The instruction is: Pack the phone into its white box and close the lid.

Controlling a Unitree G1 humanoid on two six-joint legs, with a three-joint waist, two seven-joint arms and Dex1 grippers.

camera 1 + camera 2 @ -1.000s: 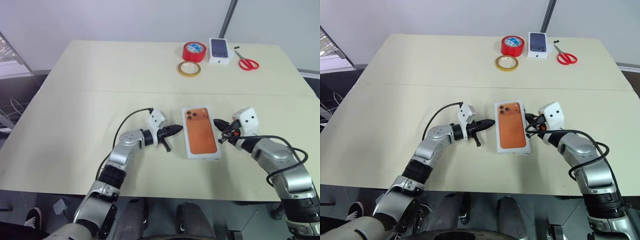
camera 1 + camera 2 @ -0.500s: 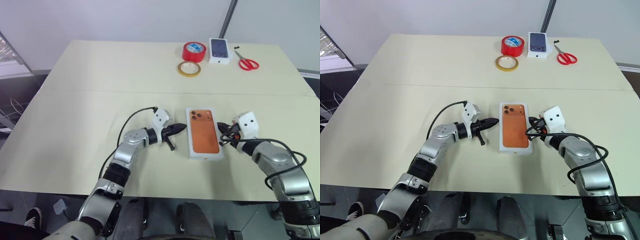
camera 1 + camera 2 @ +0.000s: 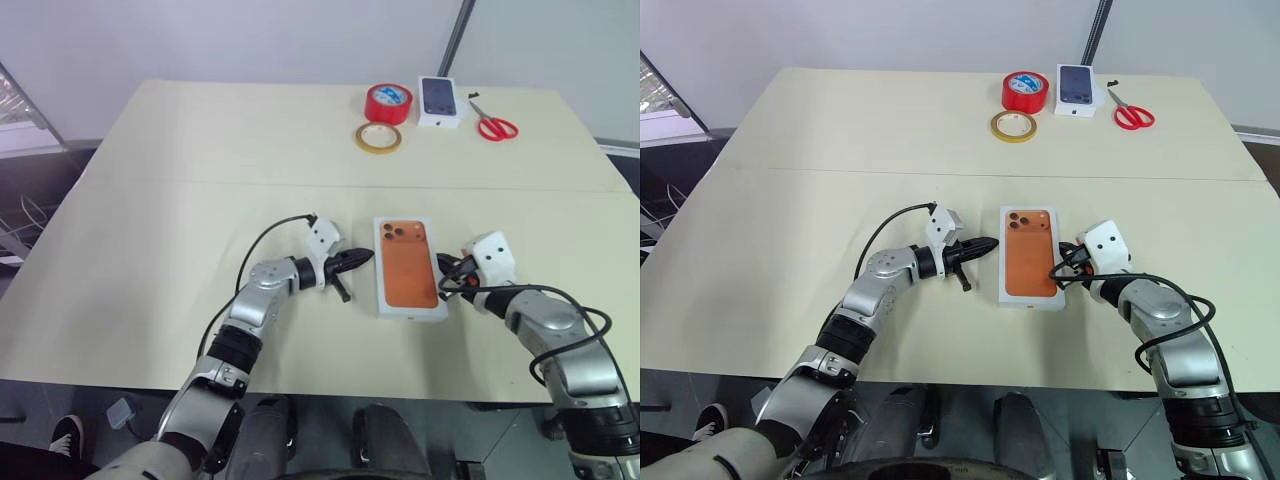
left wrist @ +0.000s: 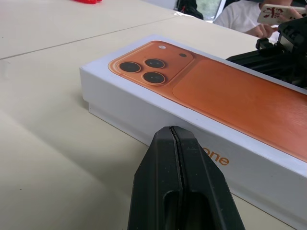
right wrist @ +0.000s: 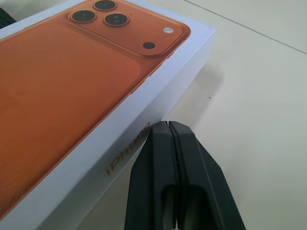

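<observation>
White box | lid on, printed orange phone | left gripper, right gripper: jaws together, flanking its long sides | step: squaring closed box | next: withdraw.

The closed white box (orange phone printed on top) lies flat.

Head pair high above table; wrists close on box

Lying along far edge of table: red tape roll, yellowish tape ring just nearer, small white box, red scissors toward far right corner.
</observation>
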